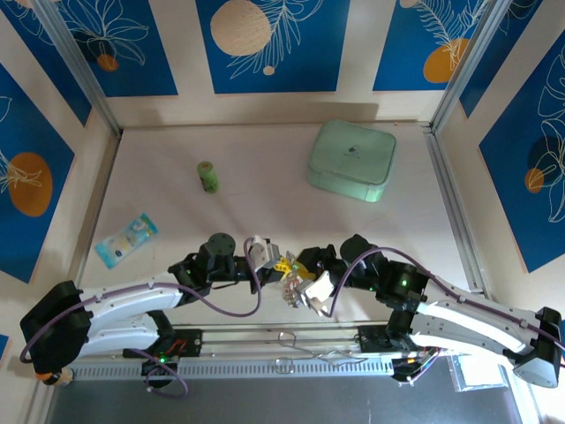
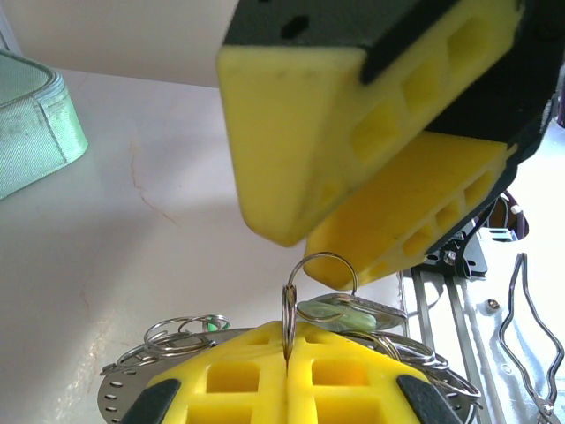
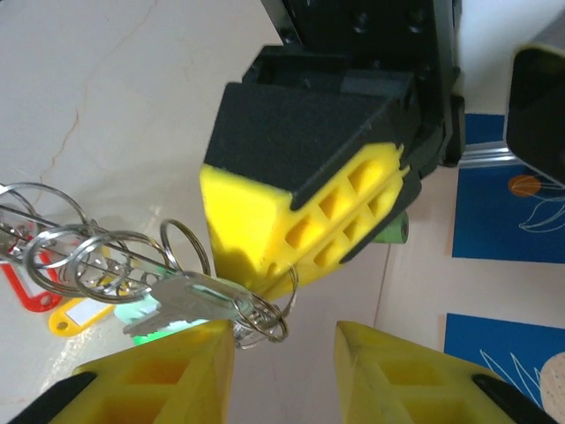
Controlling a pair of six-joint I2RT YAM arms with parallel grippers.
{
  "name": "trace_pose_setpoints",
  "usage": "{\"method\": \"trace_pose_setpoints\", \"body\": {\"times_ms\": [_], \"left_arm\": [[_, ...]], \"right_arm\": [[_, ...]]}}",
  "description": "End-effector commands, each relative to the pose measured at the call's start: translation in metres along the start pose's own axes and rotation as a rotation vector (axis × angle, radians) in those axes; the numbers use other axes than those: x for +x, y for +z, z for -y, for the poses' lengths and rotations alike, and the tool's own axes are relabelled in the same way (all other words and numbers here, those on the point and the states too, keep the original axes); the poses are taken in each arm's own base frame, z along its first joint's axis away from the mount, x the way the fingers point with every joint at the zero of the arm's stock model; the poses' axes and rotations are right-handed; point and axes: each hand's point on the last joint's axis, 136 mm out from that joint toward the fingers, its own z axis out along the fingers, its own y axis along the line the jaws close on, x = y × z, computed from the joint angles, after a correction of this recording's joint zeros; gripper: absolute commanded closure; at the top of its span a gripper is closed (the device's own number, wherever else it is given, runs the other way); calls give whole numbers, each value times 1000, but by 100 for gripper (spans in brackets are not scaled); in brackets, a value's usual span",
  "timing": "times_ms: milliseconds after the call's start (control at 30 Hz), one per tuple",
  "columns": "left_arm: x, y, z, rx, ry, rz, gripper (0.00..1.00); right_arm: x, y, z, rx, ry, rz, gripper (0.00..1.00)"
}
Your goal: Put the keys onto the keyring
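Observation:
My left gripper is shut on a small split ring that stands edge-on between its yellow fingers. A second small ring links it to a silver key with a green tag. In the right wrist view that key lies against the left finger of my right gripper, which is open with nothing between its fingers. More small rings and keys with a red tag and a yellow tag hang to the left. The perforated silvery band of the keyring shows low beside my left fingers. Both grippers meet over the table's near middle.
A mint-green rounded box stands at the back right. A green cylindrical bottle stands at the back left, and a blue-and-white packet lies on the left. A metal rail runs along the near edge.

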Motion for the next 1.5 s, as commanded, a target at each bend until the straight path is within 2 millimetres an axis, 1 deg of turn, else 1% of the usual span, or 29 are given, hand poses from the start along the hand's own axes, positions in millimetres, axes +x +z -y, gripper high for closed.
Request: {"method": "trace_pose_setpoints", "body": {"times_ms": [0,300,367,433,533,667,767,867,900,967,1000,1067,1133,1200,1267,1300,1367,1400,1467], "left_arm": [[-26,2,2,14,24,62,100],[-25,1,3,20,29,61,100],[-26,1,4,21,31,64,100],[-27,-1,4,17,39,69,100],[-31,-5,5,13,55,95,100],[-41,-10,11,33,86,154,100],[-48,-13,16,55,106,192,100],[-49,-14,18,61,118,204,100],[-49,-13,18,61,123,202,100],[-47,-12,17,59,140,196,100],[-46,-12,17,55,148,194,100],[-43,-12,15,44,172,193,100],[-41,-12,13,27,202,190,100],[-39,-12,10,3,230,184,100],[-39,-12,7,-19,263,185,100],[-40,-13,7,-25,274,190,100],[-42,-14,8,-27,304,210,100],[-43,-14,9,-20,313,216,100],[-44,-15,13,0,327,228,100]], "right_arm": [[-7,-3,2,-1,-32,26,71],[-3,1,-5,-27,-50,0,91],[0,0,-10,-43,-51,-12,96],[2,0,-14,-53,-48,-24,100],[6,-2,-24,-76,-31,-35,100],[7,-2,-39,-120,5,-31,100],[4,-2,-46,-146,25,-17,100],[5,-2,-47,-151,40,-19,100],[5,-2,-45,-141,49,-21,94],[4,-6,-36,-109,87,-21,78],[4,-9,-33,-96,107,-20,73],[3,-17,-26,-69,169,-9,67],[1,-26,-25,-69,248,13,65],[-4,-36,-23,-77,359,45,64],[-10,-45,-16,-78,490,96,64],[-12,-47,-10,-69,538,116,65],[-16,-50,7,-26,655,162,65],[-18,-50,12,-18,684,182,65],[-18,-48,24,9,777,213,65]]}}
